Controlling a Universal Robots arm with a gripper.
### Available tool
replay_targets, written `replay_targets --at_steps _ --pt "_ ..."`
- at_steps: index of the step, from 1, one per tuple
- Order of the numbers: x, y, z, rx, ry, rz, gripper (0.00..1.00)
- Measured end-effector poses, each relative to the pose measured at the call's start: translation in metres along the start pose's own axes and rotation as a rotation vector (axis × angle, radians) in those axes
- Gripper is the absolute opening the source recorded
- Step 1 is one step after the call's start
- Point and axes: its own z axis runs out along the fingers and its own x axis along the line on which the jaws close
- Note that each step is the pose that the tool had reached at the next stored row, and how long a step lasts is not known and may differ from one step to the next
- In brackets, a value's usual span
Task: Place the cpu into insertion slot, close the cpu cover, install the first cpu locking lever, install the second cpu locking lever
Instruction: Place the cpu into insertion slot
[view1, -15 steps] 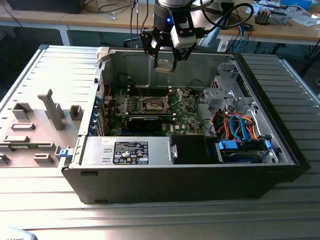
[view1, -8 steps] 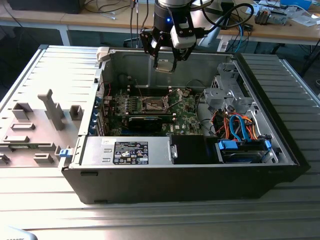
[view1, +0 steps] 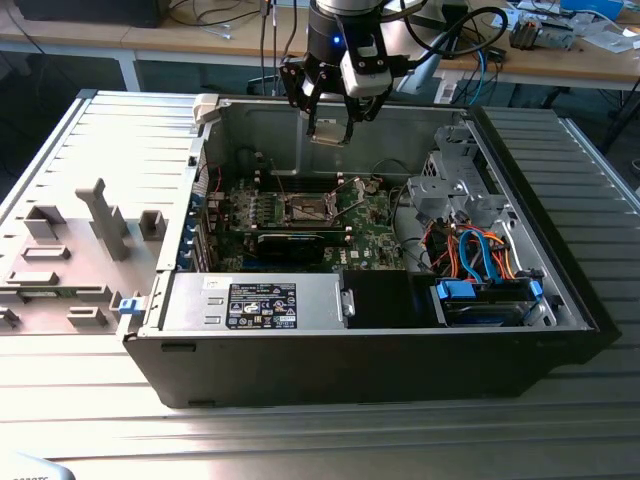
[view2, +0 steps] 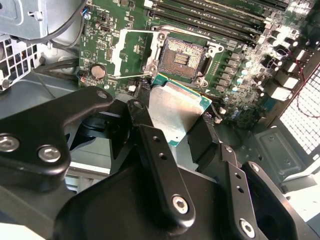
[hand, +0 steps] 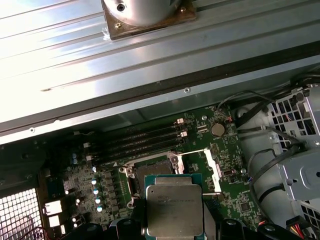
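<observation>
My gripper (view1: 329, 128) hangs above the open computer case, shut on the cpu (view1: 329, 133), a thin square chip with a silver top. In both wrist views the cpu (view2: 175, 112) (hand: 172, 205) sits between the black fingers (view2: 145, 125), well above the green board. The insertion slot (view2: 184, 55) (hand: 152, 167) (view1: 305, 208) lies bare below, its dark contact field exposed. In the first wrist view the chip hides part of it. The cpu cover (view2: 130, 50) (hand: 212, 167), a silver frame, is swung open to one side of the slot. A thin wire lever (view2: 115, 76) runs beside it.
Long memory slots (hand: 135, 140) run beside the socket. In the exterior view a long black card (view1: 290, 243) lies in front of the socket. A drive cage (view1: 450, 190) with blue and orange cables (view1: 475, 255) is on the right. The case walls (view1: 260, 125) surround the board.
</observation>
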Motion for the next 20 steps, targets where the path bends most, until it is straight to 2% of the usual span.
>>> replay_targets --at_steps 20 --pt "0.0 0.0 0.0 -0.0004 -0.0014 0.015 0.54"
